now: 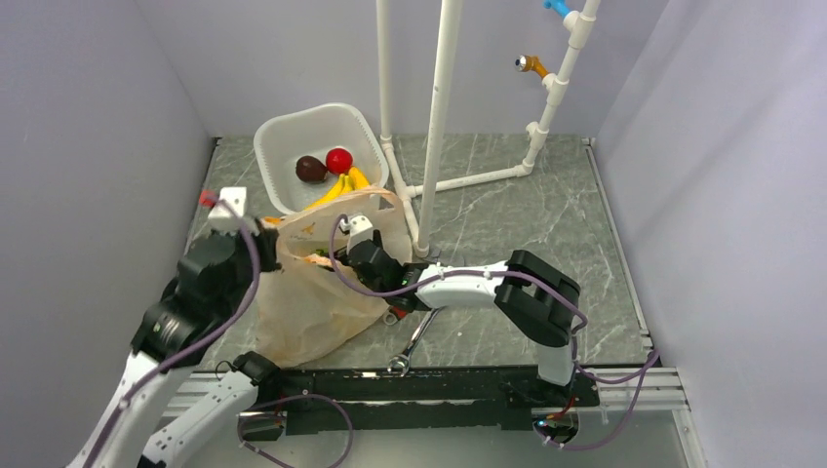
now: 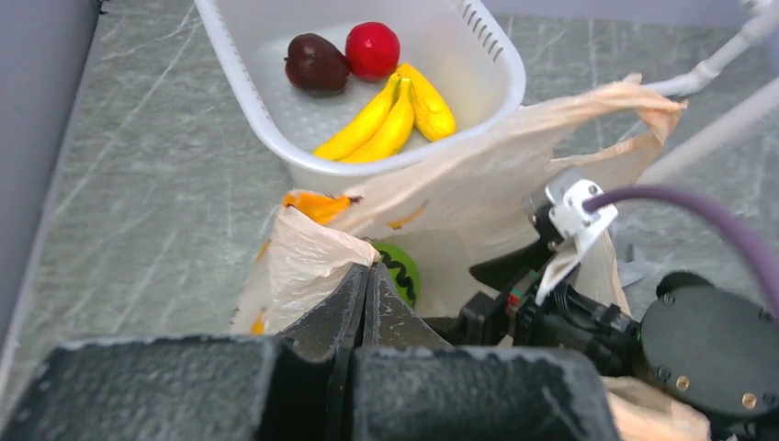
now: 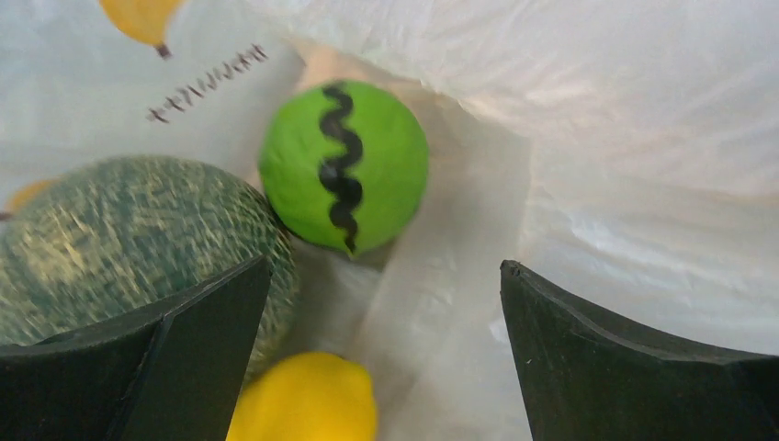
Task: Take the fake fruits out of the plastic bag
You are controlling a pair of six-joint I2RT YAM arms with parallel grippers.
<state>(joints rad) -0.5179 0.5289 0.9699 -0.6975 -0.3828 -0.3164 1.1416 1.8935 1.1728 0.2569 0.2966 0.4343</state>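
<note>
so the right gripper [image 3: 386,265] is inside the plastic bag [image 2: 459,193], jaws spread wide, striped green ball [image 3: 344,165] just ahead between them; left gripper [image 2: 367,276] is pinched on the bag's rim.

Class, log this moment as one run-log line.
left pincer: shut on plastic bag rim | right pincer: open inside bag, facing green striped ball | white tub: holds banana bunch

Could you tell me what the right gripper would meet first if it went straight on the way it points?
Probably the green striped ball, just ahead of the open right gripper inside the plastic bag; depth is unclear, so bag film might touch first.
</note>
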